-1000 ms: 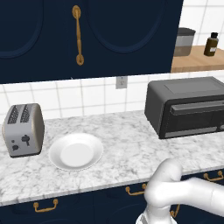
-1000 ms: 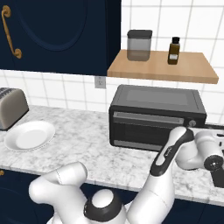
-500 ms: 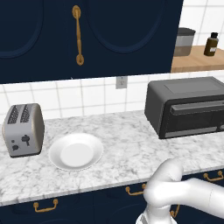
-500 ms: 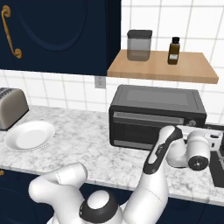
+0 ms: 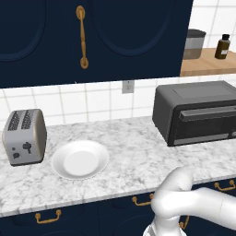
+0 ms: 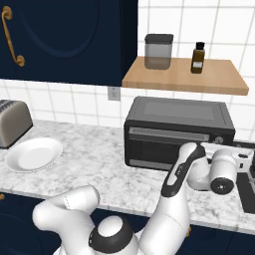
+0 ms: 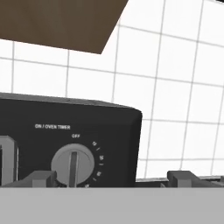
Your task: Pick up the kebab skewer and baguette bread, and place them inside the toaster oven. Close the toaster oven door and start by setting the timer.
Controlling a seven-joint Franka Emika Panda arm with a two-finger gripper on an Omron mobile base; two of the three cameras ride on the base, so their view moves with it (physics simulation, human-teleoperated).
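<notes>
The toaster oven (image 6: 174, 112) stands on the counter with its toaster oven door (image 6: 159, 149) shut; the left base view has the toaster oven (image 5: 193, 99) at the right. My wrist (image 6: 221, 172) hovers in front of the oven's right end. In the hand view my gripper (image 7: 111, 179) is open, its fingertips (image 7: 41, 177) spread wide. It faces the control panel, where the timer knob (image 7: 72, 162) points at OFF, left of the midline between the fingers. The kebab skewer and baguette bread are hidden. The white plate (image 5: 79, 159) holds nothing.
A silver slot toaster (image 5: 24, 137) sits left of the plate. Above the oven, a wooden shelf (image 6: 184, 79) carries a grey canister (image 6: 158, 51) and a brown bottle (image 6: 198, 58). Dark blue cabinets (image 5: 92, 37) hang overhead. A dark surface (image 6: 247, 191) lies right of the hand.
The arm's hand has shifted slightly left, closer to the oven's right end. The jaws stay open and the oven door stays shut.
</notes>
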